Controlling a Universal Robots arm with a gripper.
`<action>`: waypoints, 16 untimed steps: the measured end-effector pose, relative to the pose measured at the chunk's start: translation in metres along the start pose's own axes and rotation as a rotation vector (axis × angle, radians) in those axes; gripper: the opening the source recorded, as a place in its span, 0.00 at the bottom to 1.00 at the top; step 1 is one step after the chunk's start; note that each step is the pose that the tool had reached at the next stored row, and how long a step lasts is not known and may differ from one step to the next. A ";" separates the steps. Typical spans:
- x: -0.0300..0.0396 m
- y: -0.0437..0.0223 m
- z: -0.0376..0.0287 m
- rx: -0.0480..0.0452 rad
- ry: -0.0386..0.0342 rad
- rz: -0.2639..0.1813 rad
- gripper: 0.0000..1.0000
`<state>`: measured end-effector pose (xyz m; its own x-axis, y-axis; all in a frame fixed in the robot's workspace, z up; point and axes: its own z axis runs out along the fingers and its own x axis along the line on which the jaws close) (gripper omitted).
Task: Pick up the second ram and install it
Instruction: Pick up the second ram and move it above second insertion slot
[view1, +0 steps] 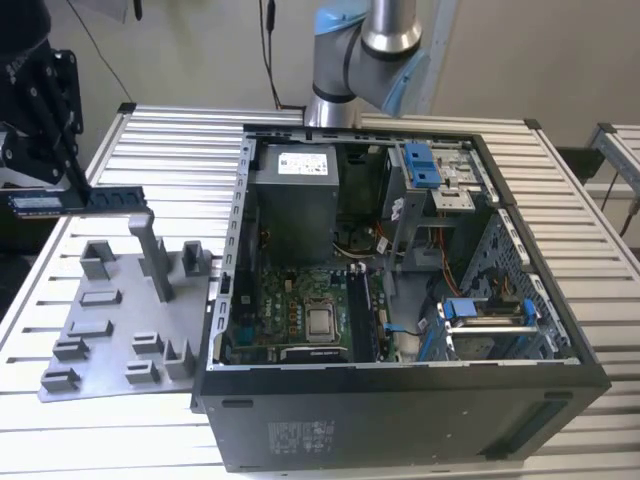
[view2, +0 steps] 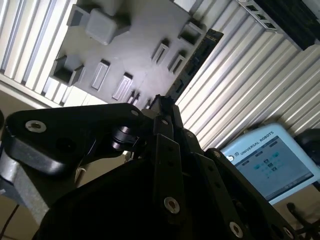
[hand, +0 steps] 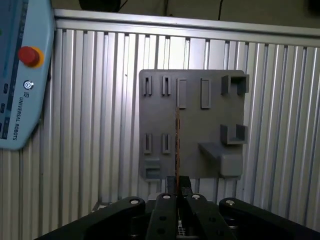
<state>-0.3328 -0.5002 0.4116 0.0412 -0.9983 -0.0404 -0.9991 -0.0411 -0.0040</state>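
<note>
The slatted aluminium table (view1: 150, 130) carries the open black computer case (view1: 400, 420), motherboard showing. At the exterior view's left lies the flat grey plastic holder plate (view1: 110, 345) with its upright blocks. The black linkage gripper (view1: 72, 190) hangs above that plate (well apart from the case). Its fingers are pinched onto the second ram (view1: 110, 197), a thin dark green-blue circuit-board stick. The stick lies level, clear of the holders, and juts out past the fingertips in both wrist views.

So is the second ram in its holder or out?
Out: the gripper holds the second ram level in the air above the grey holder.
</note>
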 end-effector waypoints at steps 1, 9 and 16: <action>0.0001 -0.0019 0.0000 0.0000 0.0000 0.000 0.14; 0.0006 -0.0152 0.0000 -0.0005 0.0000 0.000 0.14; 0.0011 -0.0260 0.0001 -0.0006 0.0000 0.000 0.14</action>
<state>-0.3068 -0.5003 0.4116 0.0413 -0.9983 -0.0404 -0.9991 -0.0412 -0.0034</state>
